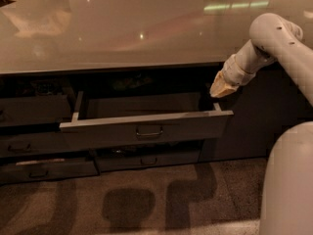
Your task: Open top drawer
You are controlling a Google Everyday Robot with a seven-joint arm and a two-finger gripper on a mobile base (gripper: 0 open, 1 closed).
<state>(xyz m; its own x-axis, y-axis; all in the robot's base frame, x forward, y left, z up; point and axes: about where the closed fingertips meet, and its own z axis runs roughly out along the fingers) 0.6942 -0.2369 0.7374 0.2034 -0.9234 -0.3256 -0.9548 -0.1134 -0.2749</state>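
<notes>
Nearest the camera, a pale, rounded arm segment (288, 180) fills the lower right corner, above the speckled floor (137, 199) with its dark shadows. Behind that come the shallow lower drawer fronts (146, 158), shut.

Above them the top drawer (107, 131) stands pulled well out from the cabinet. Its dark front with the small loop handle (149, 132) faces the camera, and its dark inner floor and pale-edged sides are exposed. By the look of it the task is largely done.

The hand (221, 88) hangs free just above the drawer's right front corner and holds nothing. It is pressed together. Farthest back, the glossy bench (122, 28) top carries reflections.

The risks lie in withdrawal. If the hand drops or sweeps left, it could catch the drawer's right side wall and push the drawer back in. The near arm segment, swinging left, could also knock the protruding front and shut it.
</notes>
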